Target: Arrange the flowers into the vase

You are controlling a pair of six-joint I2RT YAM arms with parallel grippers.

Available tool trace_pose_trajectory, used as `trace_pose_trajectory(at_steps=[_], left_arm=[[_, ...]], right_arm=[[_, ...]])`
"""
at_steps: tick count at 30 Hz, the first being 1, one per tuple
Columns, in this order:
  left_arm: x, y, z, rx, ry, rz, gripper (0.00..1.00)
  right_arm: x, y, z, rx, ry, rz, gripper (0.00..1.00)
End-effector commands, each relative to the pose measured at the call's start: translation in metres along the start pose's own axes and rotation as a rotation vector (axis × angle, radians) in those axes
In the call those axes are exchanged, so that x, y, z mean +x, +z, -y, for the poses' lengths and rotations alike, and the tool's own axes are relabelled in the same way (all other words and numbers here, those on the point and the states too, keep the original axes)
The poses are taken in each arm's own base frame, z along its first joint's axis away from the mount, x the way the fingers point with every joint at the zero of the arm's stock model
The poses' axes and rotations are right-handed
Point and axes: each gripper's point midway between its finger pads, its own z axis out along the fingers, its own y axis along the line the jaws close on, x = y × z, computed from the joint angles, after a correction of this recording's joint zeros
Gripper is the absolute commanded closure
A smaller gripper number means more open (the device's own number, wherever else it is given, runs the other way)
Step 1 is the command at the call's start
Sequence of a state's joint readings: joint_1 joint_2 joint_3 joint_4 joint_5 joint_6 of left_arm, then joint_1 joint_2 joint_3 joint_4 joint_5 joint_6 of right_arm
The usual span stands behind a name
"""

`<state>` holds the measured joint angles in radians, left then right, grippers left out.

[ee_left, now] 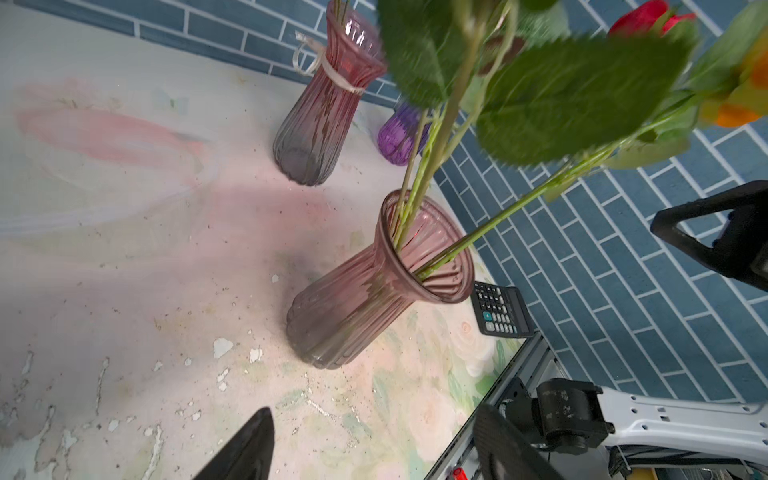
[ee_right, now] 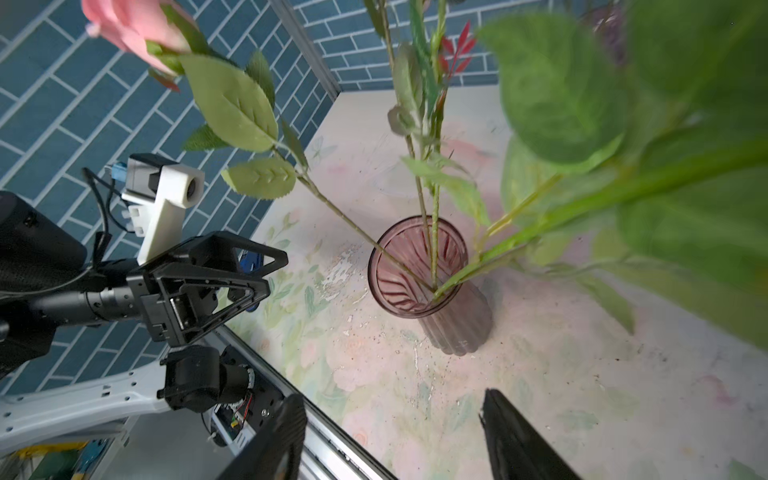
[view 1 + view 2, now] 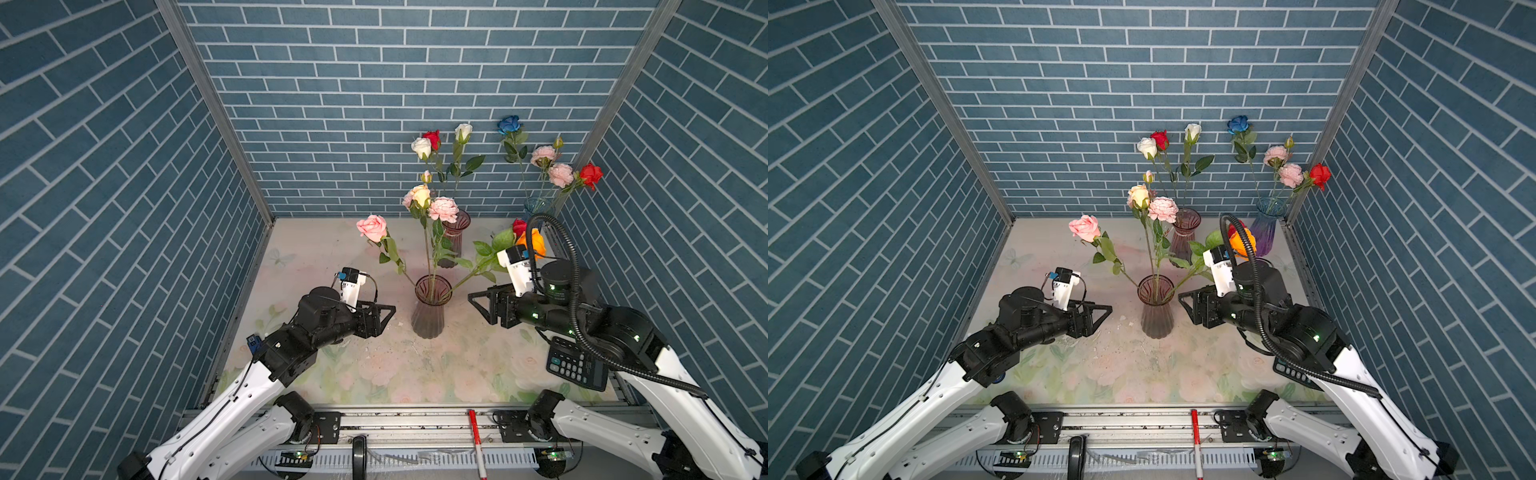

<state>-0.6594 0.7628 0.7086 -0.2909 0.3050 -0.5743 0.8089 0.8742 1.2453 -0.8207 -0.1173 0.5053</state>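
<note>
- Nearest me, a red-and-white marker [image 3: 476, 436] lies across the front rail. Both arms rise from that rail and fold inward over the floral tabletop [image 3: 415, 374].
- A black calculator [image 3: 575, 368] sits beneath the right arm's elbow.
- The left gripper [image 3: 384, 318] reaches level toward the ribbed pink vase [image 3: 430, 316] from its left. It is near the vase but apart from it, jaws spread wide with nothing between them.
- The right gripper [image 3: 478, 308] mirrors it from the other side, also wide and empty.
- That vase stands upright mid-table. It holds a pink rose [image 3: 372, 227] leaning left, a cream rose [image 3: 420, 194] and a pink peony [image 3: 444, 209] standing tall, and an orange rose [image 3: 1241, 244] leaning right.
- Farther back, a second pink vase [image 3: 456, 232] holds white roses [image 3: 421, 146] and a red one.
- In the far right corner, a blue vase [image 3: 1268, 224] holds a blue rose [image 3: 509, 124] and pink peonies [image 3: 561, 174].
</note>
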Motion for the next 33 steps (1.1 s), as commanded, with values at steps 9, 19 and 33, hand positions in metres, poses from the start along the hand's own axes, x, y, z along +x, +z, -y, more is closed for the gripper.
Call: trace_pose_trajectory(at_steps=[9, 19, 33], left_arm=[[0.033, 0.025, -0.010, 0.100, -0.045, -0.029, 0.21], [0.038, 0.038, -0.020, 0.080, -0.085, -0.034, 0.21], [0.037, 0.042, -0.020, 0.080, -0.085, -0.035, 0.20]], right_arm=[[0.088, 0.057, -0.014, -0.128, -0.036, -0.141, 0.30], [0.134, 0.119, 0.047, 0.060, -0.028, 0.038, 0.24], [0.143, 0.161, 0.067, 0.026, -0.126, 0.311, 0.24]])
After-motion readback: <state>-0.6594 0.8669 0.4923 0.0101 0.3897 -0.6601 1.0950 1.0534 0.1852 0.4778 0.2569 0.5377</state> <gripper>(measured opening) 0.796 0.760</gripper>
